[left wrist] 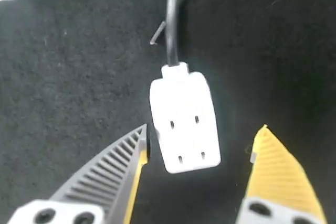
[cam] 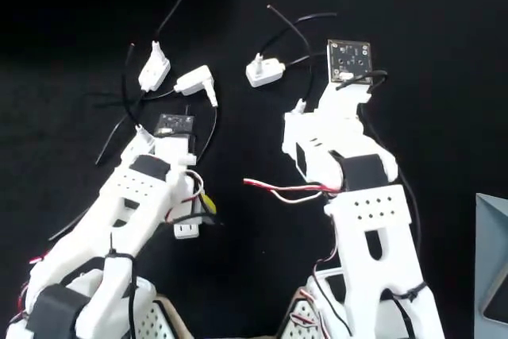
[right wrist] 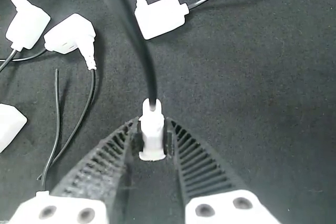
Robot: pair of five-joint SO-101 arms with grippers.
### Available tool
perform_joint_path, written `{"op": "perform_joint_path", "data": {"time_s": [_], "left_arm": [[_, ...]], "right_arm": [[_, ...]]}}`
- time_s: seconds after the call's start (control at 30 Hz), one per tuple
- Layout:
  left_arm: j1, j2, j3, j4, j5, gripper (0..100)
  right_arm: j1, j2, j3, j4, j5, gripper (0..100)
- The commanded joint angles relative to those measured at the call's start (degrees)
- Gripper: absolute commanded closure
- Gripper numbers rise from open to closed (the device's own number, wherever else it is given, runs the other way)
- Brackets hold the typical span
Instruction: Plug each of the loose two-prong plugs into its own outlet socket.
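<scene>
A white outlet block (left wrist: 185, 124) with two pairs of slots lies on the black mat, its black cord running away from it. My left gripper (left wrist: 203, 130) is open, with a grey finger (left wrist: 113, 174) and a yellow finger (left wrist: 275, 166) on either side of the block; from above the block (cam: 187, 230) lies by the left arm. My right gripper (right wrist: 152, 140) is shut on a small white plug (right wrist: 152, 129), also seen from above (cam: 299, 107). Three white outlet blocks with plugs (cam: 155, 69) (cam: 194, 81) (cam: 264, 71) in them lie at the far side.
Thin black cords (cam: 290, 25) trail over the black mat (cam: 444, 77) around the outlet blocks. Red and white arm wires (cam: 278, 190) hang between the two arms. A grey object (cam: 492, 260) stands at the right edge.
</scene>
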Motion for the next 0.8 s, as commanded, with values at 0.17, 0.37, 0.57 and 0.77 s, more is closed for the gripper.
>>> {"op": "perform_joint_path", "data": {"time_s": [0.17,0.37,0.57,0.77], "left_arm": [[2.51,-0.18,-2.77,1.58,-0.79,73],[2.51,-0.09,-2.24,1.58,-0.88,88],[2.68,-0.09,3.3,-6.33,-0.88,90],[2.42,-0.79,4.0,-9.58,-3.78,90]], "right_arm": [[-0.53,-1.45,-1.36,-0.44,0.09,98.7],[-0.53,-1.45,-1.36,-0.44,0.09,98.7],[-0.44,-1.45,-1.36,-0.44,0.09,98.7],[-0.53,-1.45,-1.36,-0.44,0.09,98.7]]}}
